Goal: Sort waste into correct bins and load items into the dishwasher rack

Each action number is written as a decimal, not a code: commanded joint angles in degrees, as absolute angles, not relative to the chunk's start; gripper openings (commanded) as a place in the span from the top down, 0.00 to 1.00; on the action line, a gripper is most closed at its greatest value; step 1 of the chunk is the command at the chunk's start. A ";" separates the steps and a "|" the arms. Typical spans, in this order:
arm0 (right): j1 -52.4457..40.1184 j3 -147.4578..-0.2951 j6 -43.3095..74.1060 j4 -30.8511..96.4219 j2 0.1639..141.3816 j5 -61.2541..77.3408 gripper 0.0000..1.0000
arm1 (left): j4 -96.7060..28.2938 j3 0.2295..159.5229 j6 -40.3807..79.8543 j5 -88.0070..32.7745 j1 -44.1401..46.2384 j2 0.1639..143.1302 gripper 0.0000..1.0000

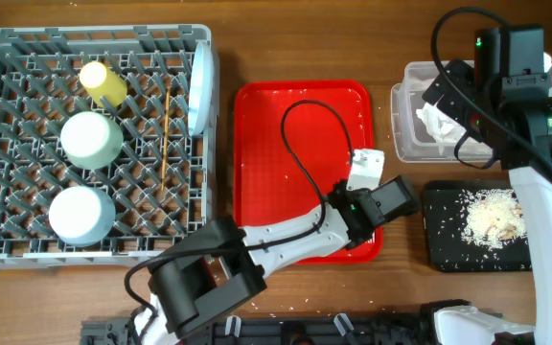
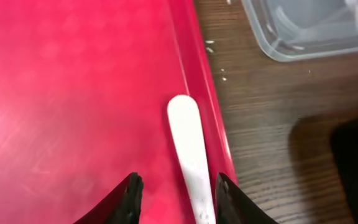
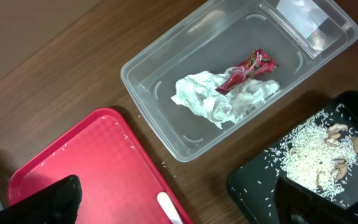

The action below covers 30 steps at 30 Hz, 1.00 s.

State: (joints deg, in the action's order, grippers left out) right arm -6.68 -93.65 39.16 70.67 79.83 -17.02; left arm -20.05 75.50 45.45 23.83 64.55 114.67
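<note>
The white plastic fork point(image 2: 189, 146) lies on the red serving tray point(image 2: 73, 93) along its right rim. My left gripper point(image 2: 178, 196) is open, low over the tray, its jaws either side of the fork's handle; the right jaw is close to it and a gap shows on the left. In the overhead view this gripper point(image 1: 362, 182) covers most of the fork. My right gripper point(image 3: 179, 202) is open and empty, high above the clear tub point(image 3: 166, 134). The tub holds the white napkin point(image 3: 216, 99) and the red wrapper point(image 3: 250, 67). The black tray point(image 3: 260, 186) holds the rice scraps point(image 3: 312, 152).
The grey dishwasher rack point(image 1: 8, 240) at the left holds the yellow cup point(image 1: 103, 83), two pale bowls point(image 1: 91, 139) point(image 1: 81, 213), chopsticks point(image 1: 166, 134) and the upright plate point(image 1: 200, 86). Loose rice grains lie on the wood between the tray and the tub point(image 2: 213, 46).
</note>
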 commanded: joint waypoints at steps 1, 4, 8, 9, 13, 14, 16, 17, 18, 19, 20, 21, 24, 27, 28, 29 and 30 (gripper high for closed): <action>-6.50 -94.11 39.03 70.54 80.31 -17.96 0.00 | -19.40 75.81 52.16 23.90 64.99 117.91 0.59; -6.50 -94.11 39.03 70.57 80.31 -17.96 0.00 | -15.40 75.81 52.10 23.64 65.14 121.10 0.53; -6.50 -94.11 39.03 70.57 80.31 -17.96 0.00 | -14.79 75.81 51.42 23.66 65.14 122.39 0.54; -6.50 -94.11 39.03 70.54 80.31 -17.96 0.00 | -14.98 75.81 50.43 23.70 65.14 122.39 0.57; -6.50 -94.11 39.03 70.54 80.31 -17.96 0.00 | -18.15 75.81 46.70 34.68 65.12 122.39 0.59; -6.50 -94.11 39.03 70.57 80.31 -17.96 0.00 | -18.94 75.81 46.68 36.99 65.01 122.39 0.59; -6.50 -94.11 39.05 70.57 80.31 -17.96 0.00 | -20.25 75.81 46.65 37.82 64.62 122.39 0.60; -6.50 -94.11 39.03 70.54 80.31 -17.96 0.00 | -20.93 75.81 46.65 37.85 64.36 122.39 0.60; -6.50 -94.11 39.03 70.54 80.31 -17.96 0.00 | -21.54 75.81 46.65 37.85 63.92 122.39 0.60; -6.50 -94.11 39.03 70.54 80.31 -17.96 0.01 | -22.00 75.81 46.65 37.82 63.37 122.39 0.60; -6.50 -94.11 39.03 70.57 80.31 -17.96 0.00 | -22.59 75.81 46.65 37.54 63.02 122.39 0.60; -6.50 -94.11 39.03 70.57 80.31 -17.96 0.00 | -23.42 75.81 46.72 35.16 62.57 122.39 0.61; -6.50 -94.11 39.03 70.54 80.31 -17.96 0.00 | -23.66 75.83 46.72 19.75 62.19 122.37 0.63; -6.50 -94.11 39.03 70.54 80.31 -17.96 0.00 | -23.92 75.83 46.74 17.78 62.17 122.32 0.65; -6.50 -94.11 39.03 70.57 80.31 -17.96 0.00 | -23.62 75.83 46.76 17.74 62.17 122.32 0.67; -6.50 -94.11 39.03 70.57 80.31 -17.96 0.00 | -23.46 75.83 46.92 17.74 62.19 122.32 0.71; -6.50 -94.11 39.03 70.57 80.31 -17.96 0.00 | -23.42 75.83 46.92 17.76 62.17 122.32 0.74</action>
